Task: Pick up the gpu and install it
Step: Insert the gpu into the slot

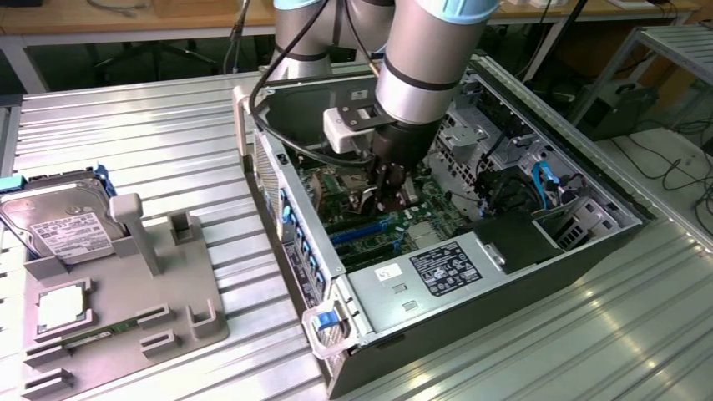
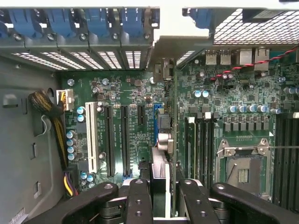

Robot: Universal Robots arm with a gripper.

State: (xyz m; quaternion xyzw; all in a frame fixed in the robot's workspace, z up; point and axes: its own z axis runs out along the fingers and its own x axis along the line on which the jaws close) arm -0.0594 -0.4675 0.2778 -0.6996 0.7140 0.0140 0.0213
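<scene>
We have the black two-finger gripper point(image 1: 385, 196) down inside the open dark-grey PC tower case point(image 1: 579, 251), which lies on its side on the ribbed metal desk point(image 1: 134, 134). In the wrist view the gripper fingers point(image 2: 138, 200) stand narrow and pinch the gpu point(image 2: 163, 140), a thin dark circuit card w/ a silvery bracket strip at one end, seen edge-on and upright over the green motherboard point(image 2: 131, 93). The card's lower edge sits right at the blue expansion slot point(image 2: 157, 114), just beside the two long black slots point(image 2: 125, 137). Whether it's seated or only resting on the slot, we can't tell.

Over at the exterior view's left, the grey parts holder point(image 1: 123, 284) carries the boxy silver hard drive w/ white label point(image 1: 62, 225); well apart from the work, no concern there.

Risks as we judge them:
- Card edge slightly off the slot line: pressing down would jam it or bend the card.
- Bracket end catching the rear slot frame w/ blue clips point(image 2: 74, 23); card would tilt.
- Narrow pinch on a thin card: it could slip or rotate in the fingers under push load.
- Tall caps & black CPU socket point(image 2: 243, 163) near by; a sideways slide might knock them.
</scene>
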